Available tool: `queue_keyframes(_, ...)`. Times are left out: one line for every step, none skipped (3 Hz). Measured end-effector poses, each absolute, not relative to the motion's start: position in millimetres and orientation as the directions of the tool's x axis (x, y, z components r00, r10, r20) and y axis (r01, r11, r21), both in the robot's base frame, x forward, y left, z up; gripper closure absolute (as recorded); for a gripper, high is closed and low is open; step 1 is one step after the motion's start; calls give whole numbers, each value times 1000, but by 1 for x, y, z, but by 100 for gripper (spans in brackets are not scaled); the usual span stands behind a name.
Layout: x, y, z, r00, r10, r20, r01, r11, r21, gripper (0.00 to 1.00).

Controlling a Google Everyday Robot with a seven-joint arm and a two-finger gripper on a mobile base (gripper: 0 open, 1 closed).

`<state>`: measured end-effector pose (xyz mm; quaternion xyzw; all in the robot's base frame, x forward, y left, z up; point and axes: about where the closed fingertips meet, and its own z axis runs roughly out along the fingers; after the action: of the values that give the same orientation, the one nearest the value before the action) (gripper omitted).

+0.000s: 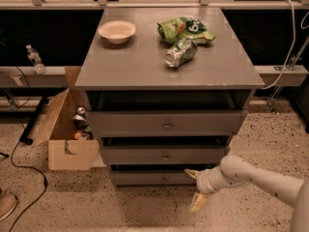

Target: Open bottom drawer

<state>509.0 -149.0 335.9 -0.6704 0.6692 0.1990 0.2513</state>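
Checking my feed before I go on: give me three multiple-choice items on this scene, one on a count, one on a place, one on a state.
1. How many things lie on the cabinet top? A one; B five; C three.
2. Where is the claw? A on the cabinet top; B low, at the right end of the bottom drawer; C out of view.
3. How does the can sit? A on its side; B upright; C hanging over the edge.

1 C: a bowl, a green bag and the can.
2 B: it hangs near the floor beside that drawer front, fingers spread.
3 A: its long side rests on the top.
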Motion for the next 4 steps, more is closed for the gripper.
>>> queue_keyframes(521,-163,296,37,-815,-578,-997,7,-73,0)
queue_keyframes(535,-177,262,26,-842,-538,-997,17,-74,0)
queue_keyframes(551,-192,236,5,-870,-493,-994,49,-97,0)
queue_keyframes(551,-192,236,5,-870,-493,-994,49,-97,0)
